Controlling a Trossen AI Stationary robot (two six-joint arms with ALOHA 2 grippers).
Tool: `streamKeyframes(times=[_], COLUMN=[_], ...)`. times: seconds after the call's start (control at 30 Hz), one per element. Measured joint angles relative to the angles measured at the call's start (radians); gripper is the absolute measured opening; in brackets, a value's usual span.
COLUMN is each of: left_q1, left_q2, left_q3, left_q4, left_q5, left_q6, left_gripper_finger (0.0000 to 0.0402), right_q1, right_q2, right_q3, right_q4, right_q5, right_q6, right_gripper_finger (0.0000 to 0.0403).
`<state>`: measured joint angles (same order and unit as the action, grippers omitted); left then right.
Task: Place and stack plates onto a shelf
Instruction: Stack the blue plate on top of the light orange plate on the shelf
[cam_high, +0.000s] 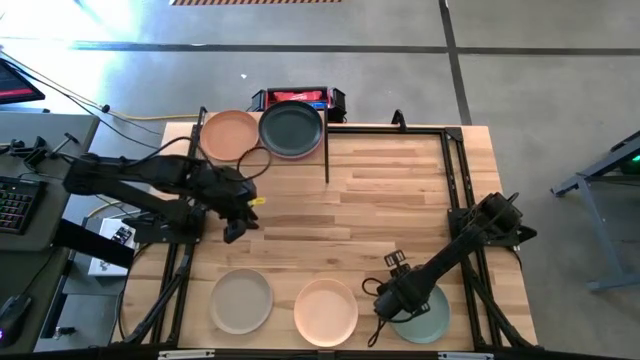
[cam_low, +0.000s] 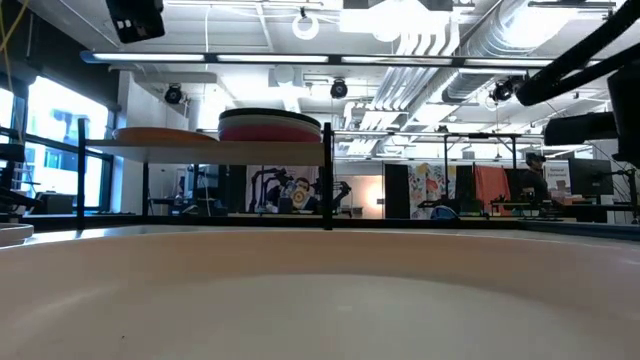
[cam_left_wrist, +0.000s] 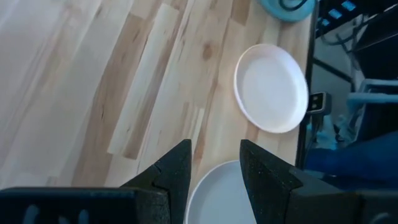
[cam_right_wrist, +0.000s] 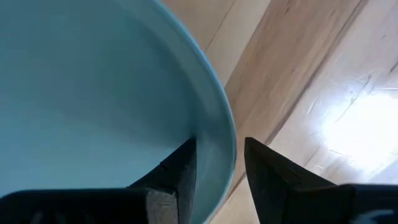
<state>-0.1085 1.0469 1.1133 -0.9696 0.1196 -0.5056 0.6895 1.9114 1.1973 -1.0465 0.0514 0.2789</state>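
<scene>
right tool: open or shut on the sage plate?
Open. In the right wrist view the right tool straddles the pale sage plate rim, one finger inside, one outside, with gaps showing.

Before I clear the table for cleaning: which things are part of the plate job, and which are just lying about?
Job: shelf, peach plate, dark grey plate, beige-grey plate, salmon plate, sage plate.
Lying about: red case, keyboard.

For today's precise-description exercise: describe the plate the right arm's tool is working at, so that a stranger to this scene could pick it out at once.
Start at the wooden table and go to its near edge, where three plates lie in a row. Take the one at the right end, the pale sage plate, with the right tool straddling its rim. Its neighbours, a peach plate and a beige-grey plate, are untouched.
</scene>
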Motion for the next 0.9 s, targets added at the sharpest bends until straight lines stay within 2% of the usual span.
streamKeyframes(times=[0.23,0.4,0.47,0.6,0.9], left_q1=[0.0,0.0,0.0,0.0,0.0], left_q2=[0.08,0.119,0.131,0.146,0.155], left_q3=[0.0,0.0,0.0,0.0,0.0], left_q4=[-0.001,-0.004,-0.005,-0.006,-0.01], left_q5=[0.0,0.0,0.0,0.0,0.0], left_q6=[0.002,0.011,0.012,0.01,0.011], left_gripper_finger=[0.0124,0.0124,0.0124,0.0124,0.0124], right_q1=[-0.001,-0.003,-0.005,-0.011,-0.037], right_q2=[-0.002,-0.003,-0.004,-0.004,-0.057], right_q3=[-0.014,-0.014,-0.014,-0.014,-0.015], right_q4=[0.017,0.014,0.014,0.003,-0.029], right_q5=[-0.018,-0.049,-0.061,-0.069,-0.09], right_q6=[0.0,0.001,0.012,0.072,0.237], right_gripper_finger=[0.0098,0.0025,0.0008,0.0014,0.0001])
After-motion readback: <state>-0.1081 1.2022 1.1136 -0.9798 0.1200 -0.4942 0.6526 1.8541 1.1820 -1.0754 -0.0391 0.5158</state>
